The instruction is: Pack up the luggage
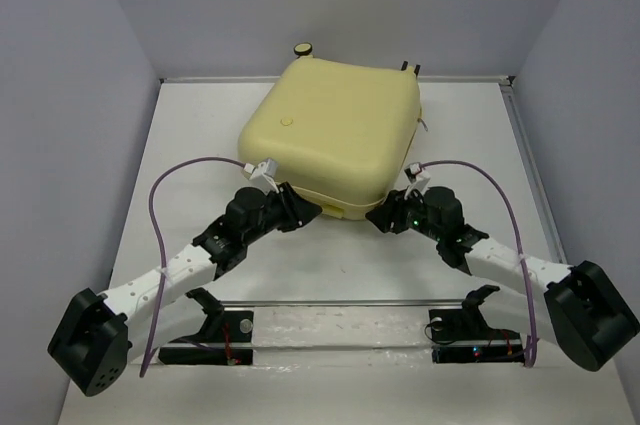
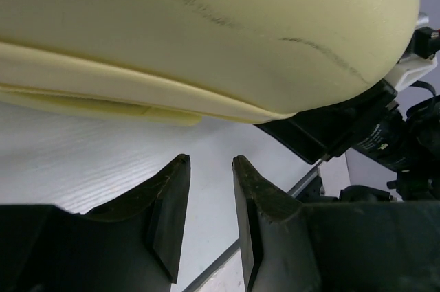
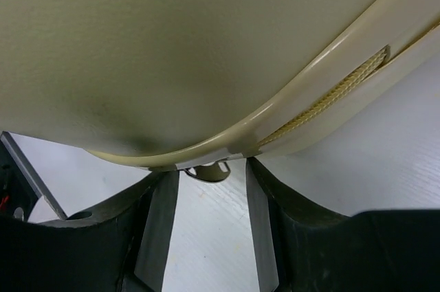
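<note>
Looking down from the top view first, we see the luggage point(image 1: 335, 130) lying flat on the surface point(image 1: 340, 275), toward the far middle, with its pale yellow lid down on the lower shell and one caster wheel point(image 1: 302, 48) poking out at the far edge. The left hand point(image 1: 305, 210) sits near the middle of its near side and the right hand point(image 1: 385, 217) at its near-right corner, both low against the near rim. We judge the packing itself to be done, or at least hidden from us, since nothing lies loose around the case. In the left wrist view, the left hand point(image 2: 210, 161) has its fingers apart with only bare surface between them, just under the overhanging shell and gripping nothing. In the right wrist view, the right hand point(image 3: 210, 192) also has its fingers apart. They stand right below the seam, where a strip of zip tape point(image 3: 330, 99) shows in the groove and a small metal zip pull point(image 3: 208, 171) hangs between the fingertips without being pinched. What seems left, in our judgement, is the closing: taking that pull and running the zip round. How much of the seam is already zipped we cannot tell.
</note>
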Controlling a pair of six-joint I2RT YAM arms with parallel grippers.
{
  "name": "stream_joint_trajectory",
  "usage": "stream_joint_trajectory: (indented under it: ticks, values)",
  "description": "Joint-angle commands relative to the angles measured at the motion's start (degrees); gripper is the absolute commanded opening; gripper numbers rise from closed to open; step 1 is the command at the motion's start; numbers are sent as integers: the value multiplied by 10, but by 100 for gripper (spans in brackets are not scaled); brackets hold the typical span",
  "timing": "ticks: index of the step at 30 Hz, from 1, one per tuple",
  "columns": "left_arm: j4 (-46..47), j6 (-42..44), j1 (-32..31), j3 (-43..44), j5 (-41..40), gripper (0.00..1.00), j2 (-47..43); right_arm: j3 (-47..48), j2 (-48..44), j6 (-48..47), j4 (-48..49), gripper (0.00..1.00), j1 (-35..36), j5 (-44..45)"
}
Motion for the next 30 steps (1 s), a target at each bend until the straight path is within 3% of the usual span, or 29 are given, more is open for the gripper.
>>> stream_joint_trajectory:
  ticks: [1, 11, 17, 20, 25, 30]
  values:
    - [58, 15, -10, 41, -19, 42, 23, -10, 11, -14, 151, 47, 3, 2]
    - [70, 33, -25, 123, -22, 41, 124, -17, 22, -2, 202, 7, 15, 20]
    - [70, 43, -41, 190, -23, 41, 178, -45, -14, 27, 187, 7, 99, 86]
    - [66, 51, -46, 239, -15, 41, 212, -47, -6, 38, 164, 7, 195, 151]
    - [1, 82, -67, 354, -13, 40, 272, 26, 69, 30, 106, 7, 374, 285]
    - [-38, 99, -69, 408, -20, 40, 290, 78, 79, 12, 63, 7, 438, 354]
